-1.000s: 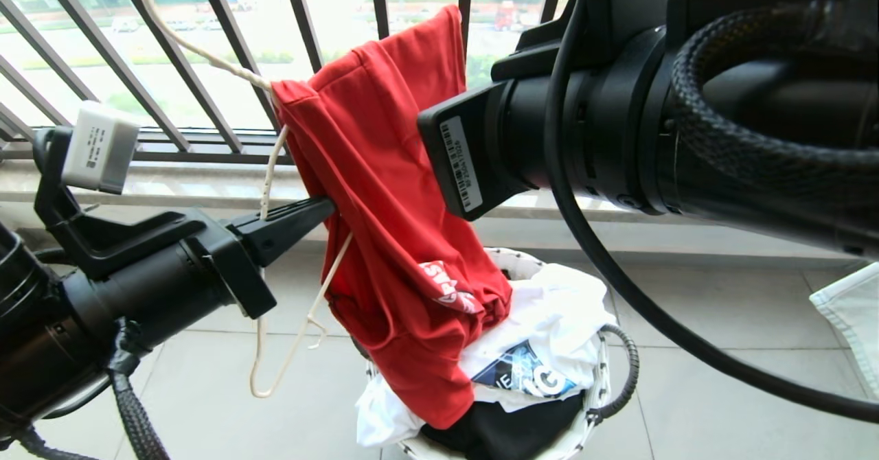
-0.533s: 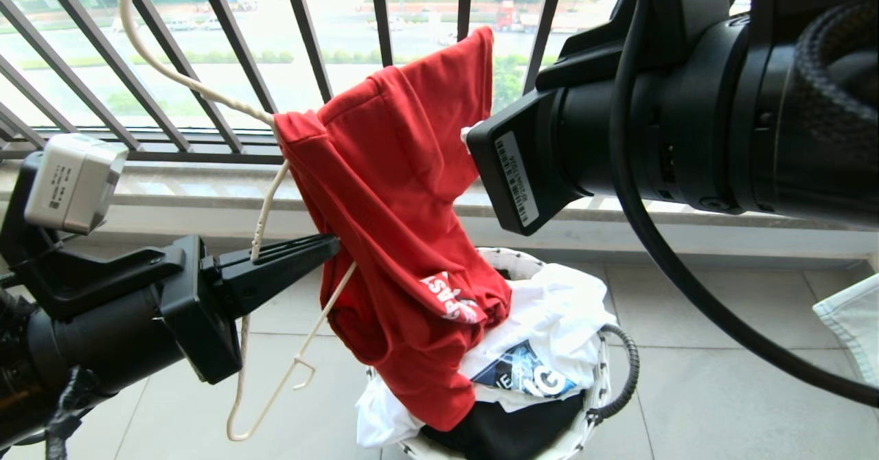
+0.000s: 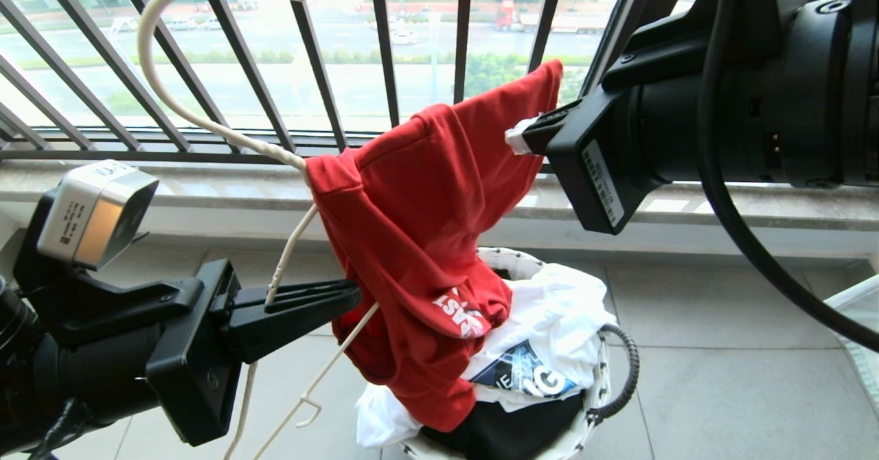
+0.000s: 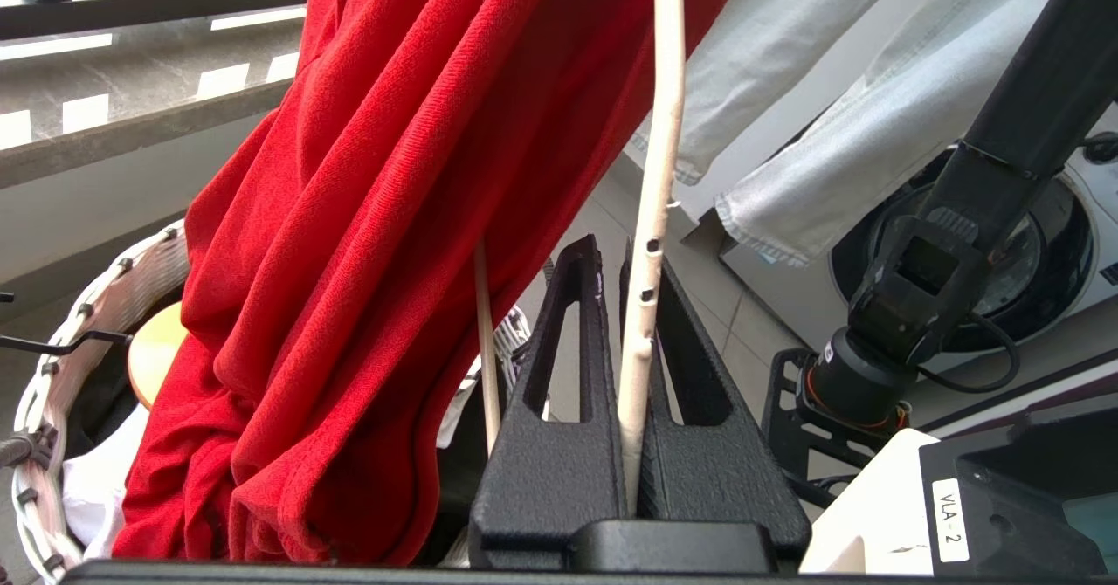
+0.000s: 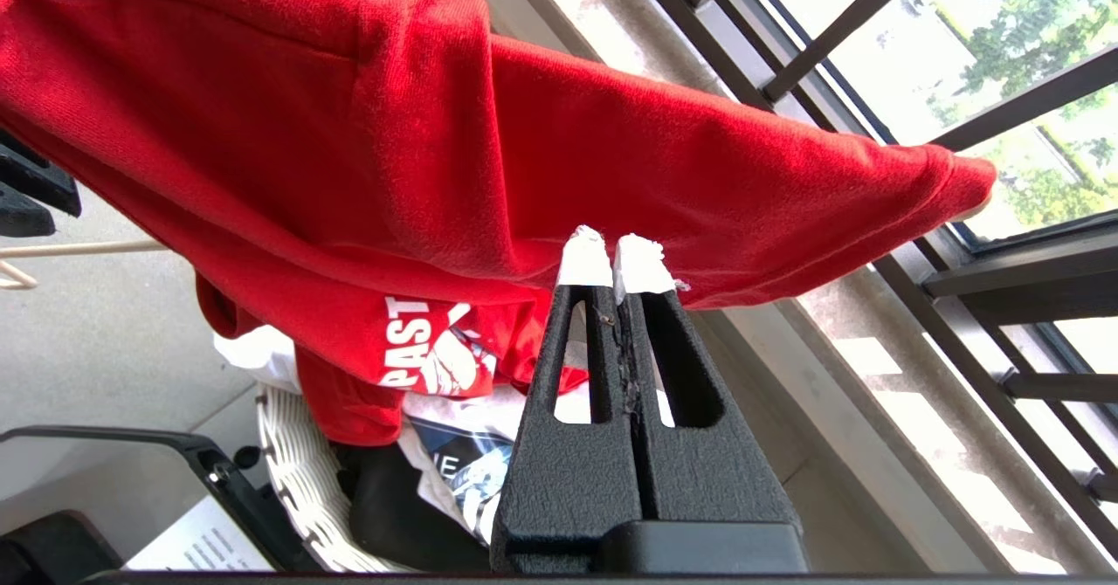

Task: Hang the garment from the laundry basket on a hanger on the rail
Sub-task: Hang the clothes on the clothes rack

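Red cloth fills the middle of your head view: the garment (image 3: pixel 426 240) droops over one shoulder of the hanger (image 3: pixel 206 113), its lower folds resting in the laundry basket (image 3: pixel 604 377) at lower centre. Your left gripper (image 3: pixel 343 299), at lower left, has its jaws pinching the cream hanger wire, whose hook curves to the upper left against the balcony railing (image 3: pixel 384 48). Your right gripper (image 3: pixel 518 137), at upper right, has its jaws pressed together at the garment's raised edge; whether cloth lies between them, you cannot tell. A white T-shirt (image 3: pixel 549 329) and black T-shirt (image 3: pixel 508 429) lie in the basket.
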Robot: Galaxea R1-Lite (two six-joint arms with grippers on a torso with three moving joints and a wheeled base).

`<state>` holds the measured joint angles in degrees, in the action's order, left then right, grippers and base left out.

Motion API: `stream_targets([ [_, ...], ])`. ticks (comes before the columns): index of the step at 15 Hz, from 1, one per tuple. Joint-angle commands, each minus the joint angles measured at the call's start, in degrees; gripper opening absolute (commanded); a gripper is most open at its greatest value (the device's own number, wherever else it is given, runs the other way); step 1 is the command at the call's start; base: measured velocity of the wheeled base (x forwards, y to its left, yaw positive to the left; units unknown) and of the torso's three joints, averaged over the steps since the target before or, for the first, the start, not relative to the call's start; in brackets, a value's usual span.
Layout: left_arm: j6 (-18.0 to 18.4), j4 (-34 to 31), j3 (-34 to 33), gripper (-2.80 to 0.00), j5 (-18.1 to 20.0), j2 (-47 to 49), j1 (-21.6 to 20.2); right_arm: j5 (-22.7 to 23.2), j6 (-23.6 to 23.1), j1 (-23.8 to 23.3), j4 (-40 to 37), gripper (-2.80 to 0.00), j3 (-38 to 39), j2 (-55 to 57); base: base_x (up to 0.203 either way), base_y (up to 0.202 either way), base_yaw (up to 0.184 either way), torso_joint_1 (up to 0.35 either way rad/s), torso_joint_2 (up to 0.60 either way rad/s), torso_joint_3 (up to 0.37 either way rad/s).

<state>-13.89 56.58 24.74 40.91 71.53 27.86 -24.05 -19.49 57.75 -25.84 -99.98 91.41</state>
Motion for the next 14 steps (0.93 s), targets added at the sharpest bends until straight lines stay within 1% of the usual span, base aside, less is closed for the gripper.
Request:
stream_targets([
  [1, 0.1, 0.3, -1.0, -2.80, 0.9, 1.0, -0.1, 0.2, -1.5, -0.3, -0.5, -2.80, 0.0, -1.7, 0.000, 0.000, 0.000, 0.000, 0.00, 0.000],
  [3, 0.2, 0.5, -0.9, -2.80, 1.4, 1.2, 0.0, 0.3, -2.6, 0.2, -2.9, -2.80, 0.0, -3.6, 0.000, 0.000, 0.000, 0.000, 0.00, 0.000],
  [4, 0.2, 0.5, -1.0, -2.80, 2.8, 1.1, -0.1, 0.3, -3.2, 0.8, -4.5, -2.80, 0.0, -4.6, 0.000, 0.000, 0.000, 0.000, 0.00, 0.000],
  [5, 0.1, 0.4, -1.0, -2.80, 3.5, 1.2, -0.1, 0.3, -3.5, 1.0, -6.0, -2.80, 0.0, -5.3, 0.000, 0.000, 0.000, 0.000, 0.00, 0.000],
  [7, 0.1, 0.2, -1.1, -2.80, 3.9, 1.0, 0.1, 0.4, -4.7, 2.9, -8.4, -2.80, 0.1, -6.7, 0.000, 0.000, 0.000, 0.000, 0.00, 0.000],
  [8, 0.0, 0.0, -1.1, -2.80, 4.3, 0.7, 0.3, 0.6, -5.8, 3.1, -9.5, -2.80, 0.1, -7.0, 0.000, 0.000, 0.000, 0.000, 0.00, 0.000],
  [9, -0.1, -0.1, -1.2, -2.80, 5.3, 0.1, 0.4, 1.6, -7.1, 3.1, -10.0, -0.26, 0.2, -7.0, 0.000, 0.000, 0.000, 0.000, 0.00, 0.000],
  [10, -0.2, -0.2, -1.3, -2.80, 7.1, -0.8, 0.4, 3.2, -8.4, 3.1, -10.4, 0.00, 0.4, -7.0, 0.000, 0.000, 0.000, 0.000, 0.00, 0.000],
  [12, -0.3, -0.2, -1.7, -2.80, 9.6, -1.5, 0.4, 5.2, -10.4, 3.0, -11.0, 0.00, 0.0, -6.7, 0.000, 0.000, 0.000, 0.000, 0.00, 0.000],
  [14, -0.4, -0.7, -1.7, -2.80, 11.1, -2.0, 0.4, 7.0, -11.3, 3.0, -11.2, 0.00, -0.5, -5.1, 0.000, 0.000, 0.000, 0.000, 0.00, 0.000],
])
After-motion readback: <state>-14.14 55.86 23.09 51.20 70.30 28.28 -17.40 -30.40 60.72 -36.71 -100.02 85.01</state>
